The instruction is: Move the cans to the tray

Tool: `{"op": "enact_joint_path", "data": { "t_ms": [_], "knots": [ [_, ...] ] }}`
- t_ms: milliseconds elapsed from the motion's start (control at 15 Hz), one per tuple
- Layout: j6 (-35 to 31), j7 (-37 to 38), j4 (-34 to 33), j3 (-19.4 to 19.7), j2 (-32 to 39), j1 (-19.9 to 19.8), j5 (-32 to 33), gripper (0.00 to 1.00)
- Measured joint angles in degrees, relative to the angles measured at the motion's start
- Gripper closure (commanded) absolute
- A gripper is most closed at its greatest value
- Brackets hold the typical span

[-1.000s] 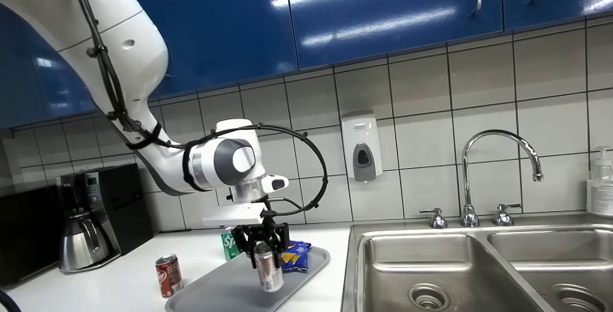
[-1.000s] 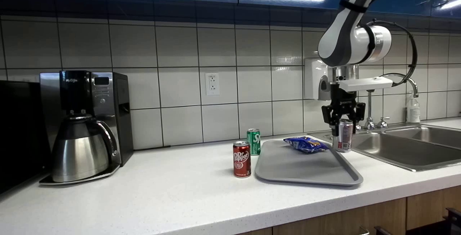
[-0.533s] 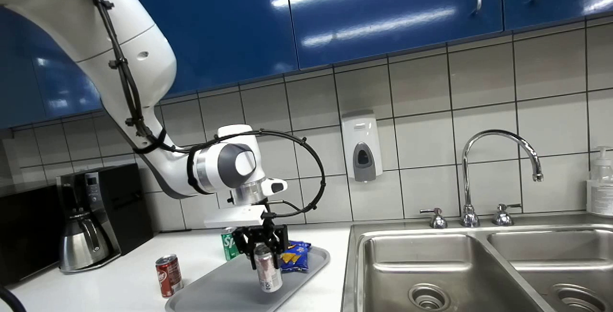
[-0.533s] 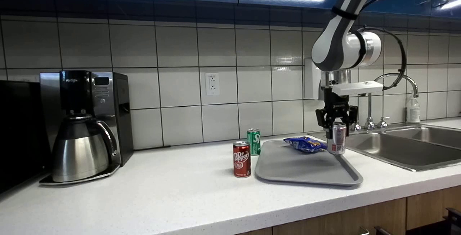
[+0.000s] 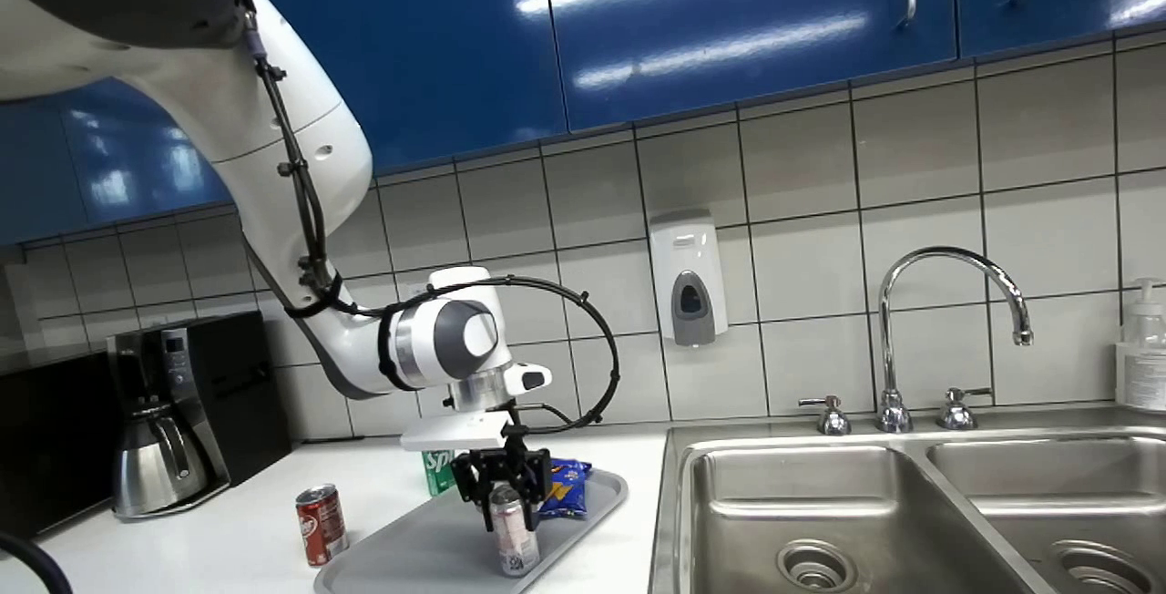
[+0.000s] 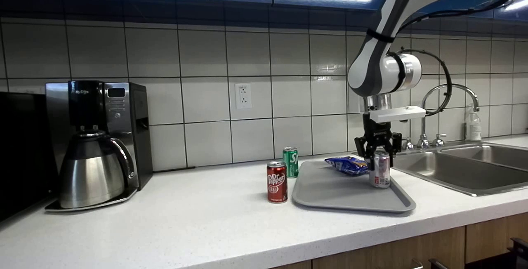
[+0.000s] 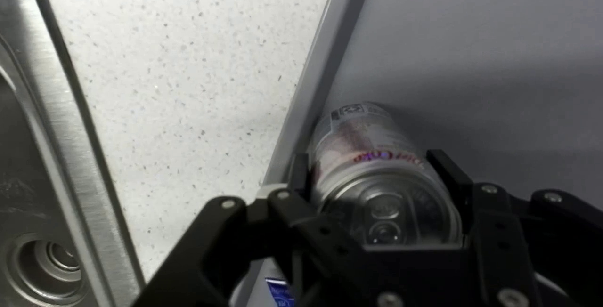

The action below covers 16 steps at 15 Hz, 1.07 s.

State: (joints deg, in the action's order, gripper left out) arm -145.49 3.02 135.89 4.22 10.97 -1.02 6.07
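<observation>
The jaws hold the silvery-grey, red-marked metal can (image 6: 380, 175) upright by its sides just inside the rim of the flat grey, round-cornered tray (image 6: 338, 194), presumably to land it base-first; contact is unclear. The red cylindrical can (image 6: 276, 183) and green cylindrical can (image 6: 291, 162) stand beside the tray on the white desk (image 6: 185, 219), likely awaiting their turn. The white-and-grey arm (image 6: 373, 60) reaches from above, its end pointing straight down.
</observation>
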Motion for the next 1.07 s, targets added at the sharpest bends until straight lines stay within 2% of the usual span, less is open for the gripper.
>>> {"op": "enact_joint_path", "data": {
  "t_ms": [400,467,533,600,733,1067],
  "knots": [
    [0.15,1.00,-2.57,0.00,1.77,1.31,0.05,0.62],
    [0.17,1.01,-2.65,0.00,1.83,1.35,0.19,0.12],
    [0.20,1.03,-2.69,0.00,1.86,1.40,0.40,0.10],
    [0.24,1.08,-2.71,0.00,1.87,1.44,0.69,0.04],
    [0.37,1.27,-2.73,0.05,1.92,1.45,1.28,0.00],
    [1.96,1.27,-3.37,0.05,1.55,1.44,1.30,0.00]
  ]
}}
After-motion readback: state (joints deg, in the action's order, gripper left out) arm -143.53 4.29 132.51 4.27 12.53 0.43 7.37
